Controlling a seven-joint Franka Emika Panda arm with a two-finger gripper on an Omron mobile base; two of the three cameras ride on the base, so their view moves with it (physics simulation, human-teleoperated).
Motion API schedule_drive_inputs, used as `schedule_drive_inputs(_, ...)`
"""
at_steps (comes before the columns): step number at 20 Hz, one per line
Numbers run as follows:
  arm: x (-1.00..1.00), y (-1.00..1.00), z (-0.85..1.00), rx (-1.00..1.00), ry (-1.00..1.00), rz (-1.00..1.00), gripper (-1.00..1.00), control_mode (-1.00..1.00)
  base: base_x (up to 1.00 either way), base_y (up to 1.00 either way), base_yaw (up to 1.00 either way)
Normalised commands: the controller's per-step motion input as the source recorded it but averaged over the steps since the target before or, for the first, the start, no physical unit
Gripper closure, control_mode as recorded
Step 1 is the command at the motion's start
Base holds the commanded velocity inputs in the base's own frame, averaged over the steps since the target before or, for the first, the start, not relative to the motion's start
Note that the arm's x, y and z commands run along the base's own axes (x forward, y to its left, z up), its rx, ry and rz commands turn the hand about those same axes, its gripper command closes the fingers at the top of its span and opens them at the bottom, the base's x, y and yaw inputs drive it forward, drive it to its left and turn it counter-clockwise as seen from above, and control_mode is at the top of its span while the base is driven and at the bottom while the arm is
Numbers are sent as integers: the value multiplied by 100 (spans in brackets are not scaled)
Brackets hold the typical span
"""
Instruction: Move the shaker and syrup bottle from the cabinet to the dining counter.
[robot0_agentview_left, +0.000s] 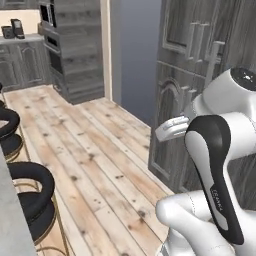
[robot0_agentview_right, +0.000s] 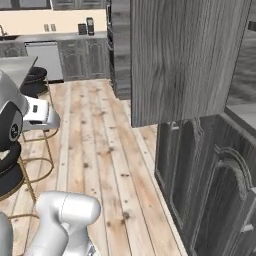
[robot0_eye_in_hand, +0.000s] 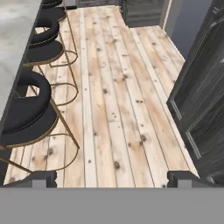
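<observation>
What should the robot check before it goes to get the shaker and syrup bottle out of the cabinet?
1. Gripper open: ok, jaws stand wide apart.
2. Gripper empty: ok, nothing between the fingers.
3. Cabinet close to the arm: ok, right beside it.
4. Upper cabinet door open: ok, swung out in the right base view.
5. Shaker and syrup bottle spotted: cannot tell.
6. Dining counter nearby: ok, behind the black stools.

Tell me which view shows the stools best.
The hand view: several black stools line the counter edge, seats and gold legs visible. The left base view cuts two at its edge; the right base view shows them partly behind the arm.
</observation>
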Motion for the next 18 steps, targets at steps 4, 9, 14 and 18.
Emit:
schedule_drive_inputs(4,0,0,0,0,0,0,-100,100,-40,-7,-50)
schedule_drive_inputs(9,0,0,0,0,0,0,-100,100,-26,-9,-51)
schedule_drive_inputs(14,0,0,0,0,0,0,-100,100,-13,-14,-51)
schedule_drive_inputs(18,0,0,0,0,0,0,-100,100,-6,-18,-52)
